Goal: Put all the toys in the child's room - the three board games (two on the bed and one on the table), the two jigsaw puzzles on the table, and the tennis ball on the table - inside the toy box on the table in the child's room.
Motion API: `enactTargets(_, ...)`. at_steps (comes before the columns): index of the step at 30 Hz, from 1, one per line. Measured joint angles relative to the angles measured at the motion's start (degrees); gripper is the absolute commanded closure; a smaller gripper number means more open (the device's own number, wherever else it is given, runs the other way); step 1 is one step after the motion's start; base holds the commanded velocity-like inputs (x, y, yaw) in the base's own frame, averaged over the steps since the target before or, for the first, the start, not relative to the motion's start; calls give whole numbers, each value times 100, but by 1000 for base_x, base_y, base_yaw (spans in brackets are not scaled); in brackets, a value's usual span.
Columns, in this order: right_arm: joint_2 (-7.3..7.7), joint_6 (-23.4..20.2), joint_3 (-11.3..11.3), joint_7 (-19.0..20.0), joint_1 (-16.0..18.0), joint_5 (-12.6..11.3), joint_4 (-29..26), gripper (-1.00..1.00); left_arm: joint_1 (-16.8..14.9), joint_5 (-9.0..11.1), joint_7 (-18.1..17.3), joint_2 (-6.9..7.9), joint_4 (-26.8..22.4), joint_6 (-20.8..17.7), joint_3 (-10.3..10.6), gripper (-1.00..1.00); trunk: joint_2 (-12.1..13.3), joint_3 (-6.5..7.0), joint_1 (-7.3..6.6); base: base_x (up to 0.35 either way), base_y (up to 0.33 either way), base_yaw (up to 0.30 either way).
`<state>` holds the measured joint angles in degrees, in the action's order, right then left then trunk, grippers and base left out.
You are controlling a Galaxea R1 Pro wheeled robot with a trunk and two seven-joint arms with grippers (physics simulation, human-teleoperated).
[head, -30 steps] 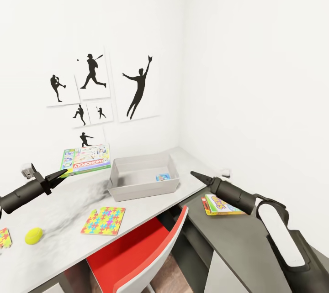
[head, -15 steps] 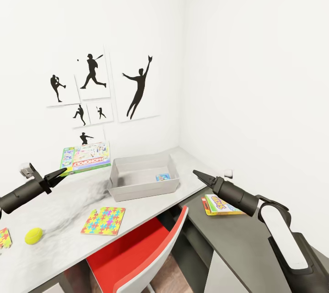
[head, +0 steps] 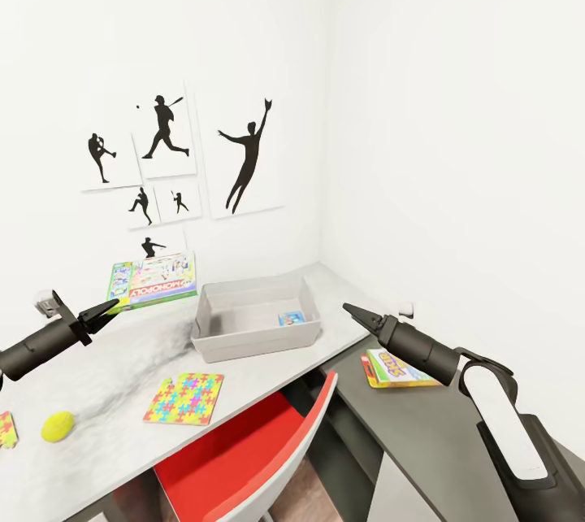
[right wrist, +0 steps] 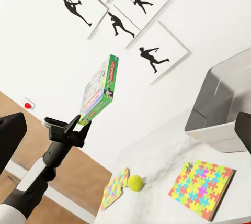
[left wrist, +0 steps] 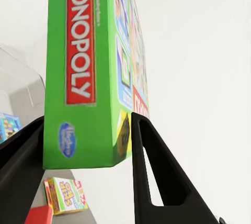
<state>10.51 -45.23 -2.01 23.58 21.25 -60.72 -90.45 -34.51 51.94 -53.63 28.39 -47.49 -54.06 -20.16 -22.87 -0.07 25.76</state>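
Note:
My left gripper is shut on the corner of the green Monopoly board game, which hangs above the table left of the toy box; the left wrist view shows its fingers clamping the box. A small blue board game lies inside the toy box. One jigsaw puzzle lies at the table's front, another at the left edge, with the tennis ball between them. A green-red board game rests on the lower dark section. My right gripper hovers open, right of the toy box.
A red chair is tucked under the table's front edge, below the puzzle. Walls meet in a corner behind the toy box, with baseball silhouette pictures on the left wall. My right forearm lies over the dark lower section.
The whole picture has shifted slightly, so the camera moved. The right gripper has edged a little to the right. The left gripper still holds the Monopoly box in about the same place.

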Motion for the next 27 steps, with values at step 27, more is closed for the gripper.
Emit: enactTargets(27,1,4,0,1,0,11,8,-100,9,0,-7,0,0,-5,0,100,-1,0,-2,151,51,0)
